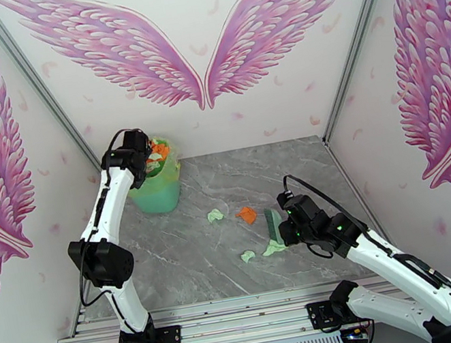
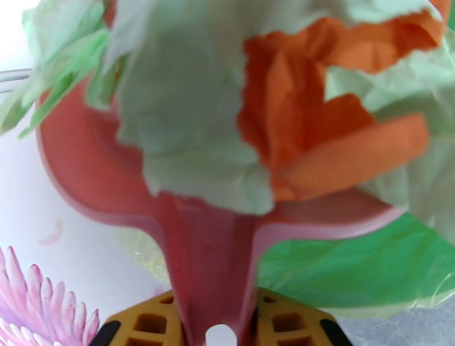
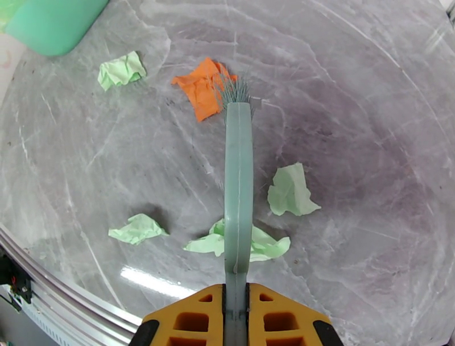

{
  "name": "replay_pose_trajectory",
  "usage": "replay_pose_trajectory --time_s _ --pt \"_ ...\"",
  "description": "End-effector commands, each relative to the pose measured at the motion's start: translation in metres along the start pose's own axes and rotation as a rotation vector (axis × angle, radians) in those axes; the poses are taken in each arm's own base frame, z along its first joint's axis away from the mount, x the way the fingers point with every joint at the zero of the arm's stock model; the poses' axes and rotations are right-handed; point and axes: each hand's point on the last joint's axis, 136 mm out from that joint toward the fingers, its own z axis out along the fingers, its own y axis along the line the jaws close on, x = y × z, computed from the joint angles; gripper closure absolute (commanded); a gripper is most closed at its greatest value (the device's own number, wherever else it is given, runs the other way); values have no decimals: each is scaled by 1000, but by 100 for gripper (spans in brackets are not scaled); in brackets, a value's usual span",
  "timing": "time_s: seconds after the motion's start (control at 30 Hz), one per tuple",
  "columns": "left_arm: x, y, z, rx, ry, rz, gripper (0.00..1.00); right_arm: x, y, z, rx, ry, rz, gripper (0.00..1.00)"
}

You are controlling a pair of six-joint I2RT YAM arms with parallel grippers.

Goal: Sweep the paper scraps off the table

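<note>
1. Worktop [image 1: 195,277]: grey marble pattern with pale veins and a metal frame along the near edge.
2. Right pincer [image 3: 238,310]: closed firmly on the handle of a grey-green brush [image 3: 238,188], with a yellow finger [image 3: 187,325] on each side. The brush points away from the pincer, low over the worktop.
3. Paper scraps [image 1: 246,214], loose on the worktop: five counted in the right wrist view.
   - Nearest is a flattened pale green piece [image 3: 264,246] lying under the brush handle.
   - A crumpled green piece [image 3: 136,229] lies just to one side of it.
   - Another green piece [image 3: 291,192] lies close by on the other side of the handle.
   - Farther out, an orange piece [image 3: 200,90] touches the bristles [image 3: 233,91].
   - A green ball [image 3: 121,69] sits near it, towards the bin.
4. Left pincer [image 2: 219,327]: closed on the handle of a pink dustpan [image 2: 85,153], raised off the worktop.
5. Dustpan load: crumpled pale green [image 2: 187,114] and orange [image 2: 318,142] scraps are heaped in the pan, crowding its front edge.
6. Green bin [image 1: 156,193]: stands at the far left corner of the worktop. Its green liner [image 2: 364,267] shows directly below the dustpan. In the top view the left pincer [image 1: 145,153] hangs at the bin mouth.
</note>
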Motion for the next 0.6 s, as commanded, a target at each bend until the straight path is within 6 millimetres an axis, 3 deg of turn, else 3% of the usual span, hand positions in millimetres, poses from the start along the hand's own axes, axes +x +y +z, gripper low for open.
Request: replay_pose_trajectory --time_s 0.0,0.17,0.57 --pt "12 19 4 -152 73 56 100 -3 1 -2 -22 -32 0 100" --pt "21 25 5 -222 106 103 100 -1 1 -4 -32 -38 1 100" --pt "23 65 -24 -409 116 131 100 -1 5 -7 -68 -55 -3 100"
